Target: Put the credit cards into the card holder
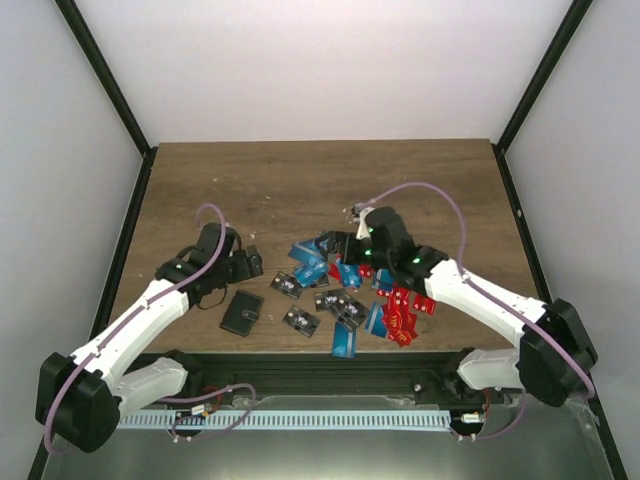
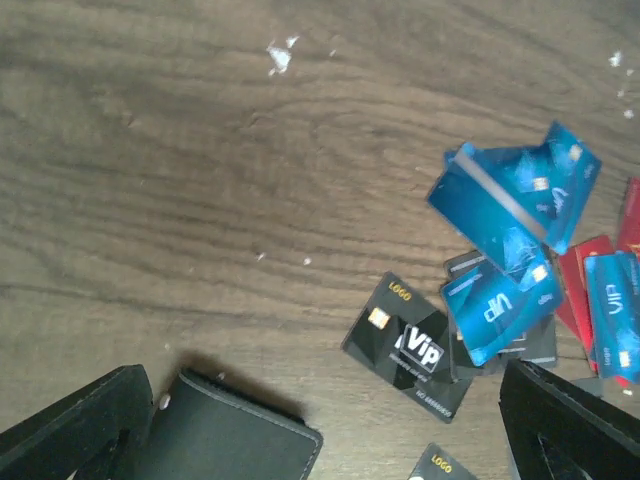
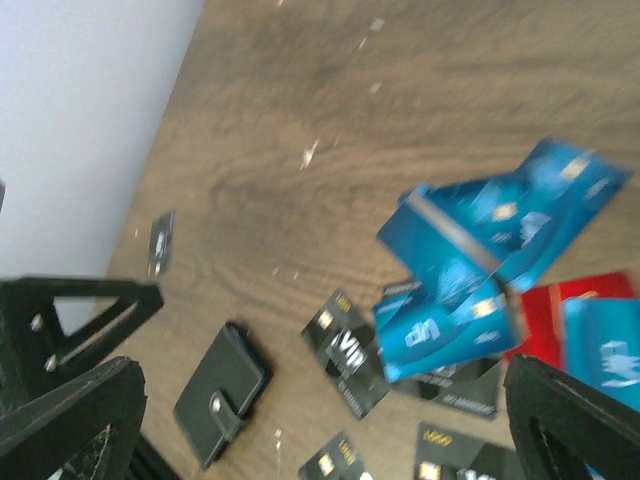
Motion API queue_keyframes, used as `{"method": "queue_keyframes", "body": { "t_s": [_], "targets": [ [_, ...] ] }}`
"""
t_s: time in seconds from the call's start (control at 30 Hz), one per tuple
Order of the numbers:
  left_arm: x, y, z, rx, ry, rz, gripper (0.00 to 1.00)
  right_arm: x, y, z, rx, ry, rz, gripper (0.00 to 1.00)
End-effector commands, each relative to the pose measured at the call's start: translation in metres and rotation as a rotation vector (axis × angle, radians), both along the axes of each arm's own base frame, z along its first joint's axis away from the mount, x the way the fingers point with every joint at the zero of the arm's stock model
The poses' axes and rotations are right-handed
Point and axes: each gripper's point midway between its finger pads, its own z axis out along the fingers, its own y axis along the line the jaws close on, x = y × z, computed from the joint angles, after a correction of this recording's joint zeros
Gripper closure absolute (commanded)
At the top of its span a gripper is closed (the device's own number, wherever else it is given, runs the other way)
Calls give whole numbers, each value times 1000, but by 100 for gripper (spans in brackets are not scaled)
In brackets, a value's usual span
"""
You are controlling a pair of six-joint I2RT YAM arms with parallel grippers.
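Fingers [image 2: 70,440] of the left gripper [image 2: 320,425] stand spread about as wide as they go and hold nothing. The gripper hovers over the table [image 1: 300,180] at its left side. The holder [image 2: 225,440] lies well below it, not touching the fingers.

The holder lies flat near the front edge, left of the cards [image 1: 345,295], folded shut with its tab [image 3: 218,408] fastened. It looks light and fairly firm, but hinged, so it will likely flop once undone. On bare wood it may skid under a push. Best taken across its short width, pinching both long edges, away from the tab so that stays free to be opened.

The cards lie scattered from centre to right, black nearest the holder, then blue, then red. They are thin, stiff and slick. One lying flat on the wood, like the black card [image 2: 410,345], gives the fingers little to catch. The blue cards [image 2: 510,200] overlap and ride up on one another, so a raised edge there should be the easier pinch, by the short ends.

The right gripper [image 3: 320,420] hangs over the far side of the pile, fingers likewise fully parted, empty and touching nothing.
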Motion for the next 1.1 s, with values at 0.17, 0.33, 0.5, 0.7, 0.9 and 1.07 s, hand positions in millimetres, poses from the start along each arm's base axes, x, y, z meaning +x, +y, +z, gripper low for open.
{"method": "queue_keyframes", "body": {
  "t_s": [0.17, 0.33, 0.5, 0.7, 0.9, 1.07],
  "targets": [
    [-37, 31, -56, 60, 134, 260, 14, -29, 52, -29, -52, 59, 96, 0],
    [-55, 44, -86, 78, 171, 304, 14, -33, 61, -37, -63, 72, 140, 0],
    [-61, 34, -95, 26, 211, 274, 16, -37, 64, -45, -79, 90, 170, 0],
    [-78, 20, -109, -67, 272, 248, 23, -38, 62, -54, -94, 109, 166, 0],
    [-91, 2, -107, -163, 288, 217, 27, -41, 62, -62, -93, 133, 169, 0],
    [-99, -18, -106, -204, 284, 155, 31, -46, 62, -68, -95, 153, 182, 0]
  ]
}}
